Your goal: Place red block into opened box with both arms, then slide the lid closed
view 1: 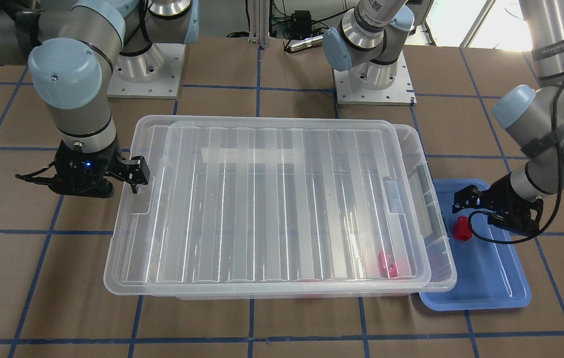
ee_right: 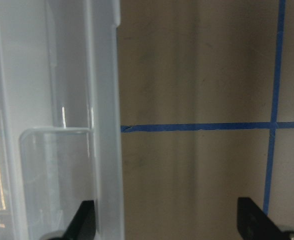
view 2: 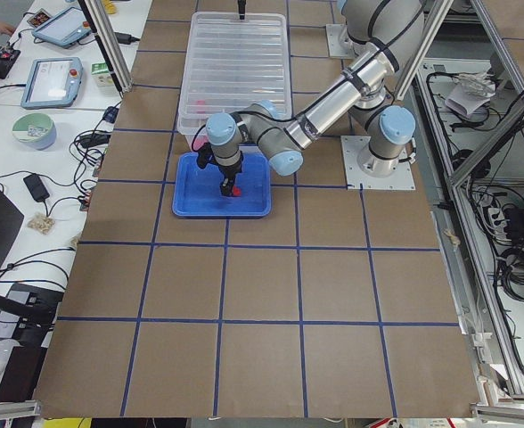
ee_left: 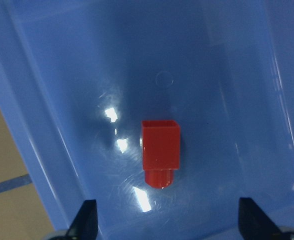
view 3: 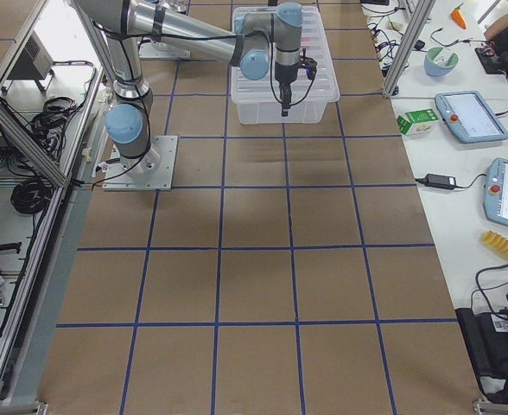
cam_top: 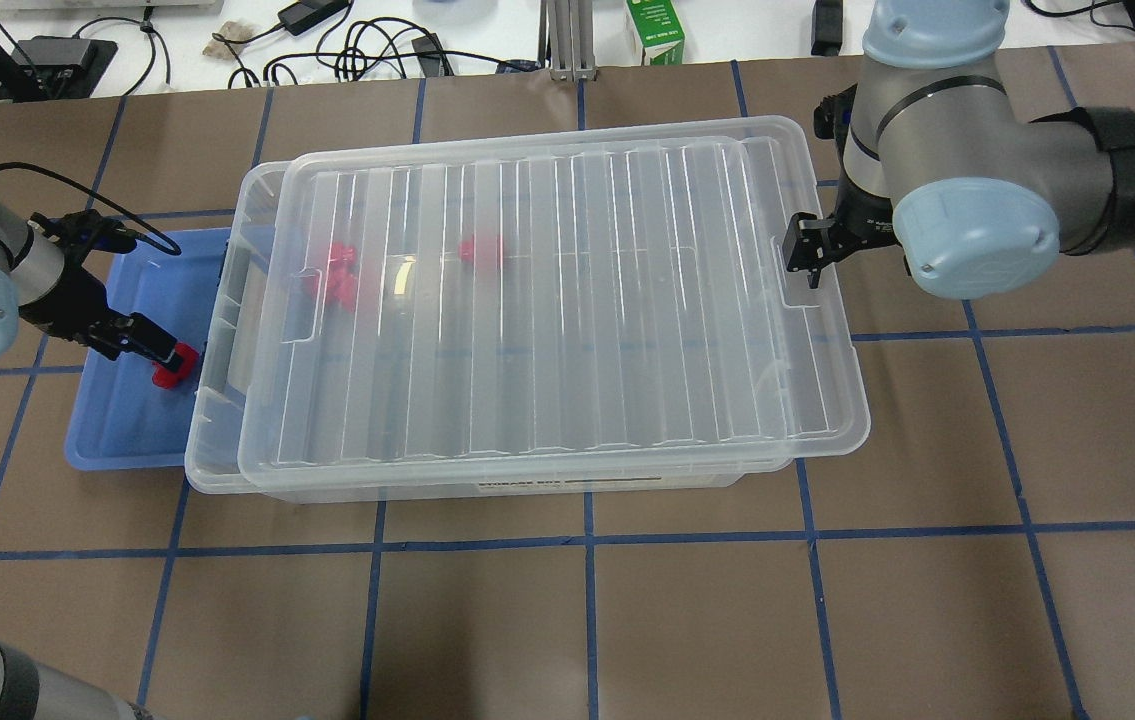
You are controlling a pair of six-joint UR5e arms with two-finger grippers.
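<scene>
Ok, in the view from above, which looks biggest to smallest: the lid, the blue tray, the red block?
1. The lid, by far the largest.
2. The blue tray, though the box hides part of it.
3. The red block, tiny.

- The red block (ee_left: 160,150) lies flat on the floor of the blue tray (ee_left: 227,75), its narrower stub pointing toward the left gripper (ee_left: 170,222).
- The gripper's two dark fingertips (ee_left: 87,220) stand wide apart, and the block lies just ahead of the gap, touching neither.
- The block is clear of the tray's side wall.
- Beyond that wall the brown table (ee_left: 2,160) shows, crossed by a blue tape line (ee_left: 4,186).
</scene>
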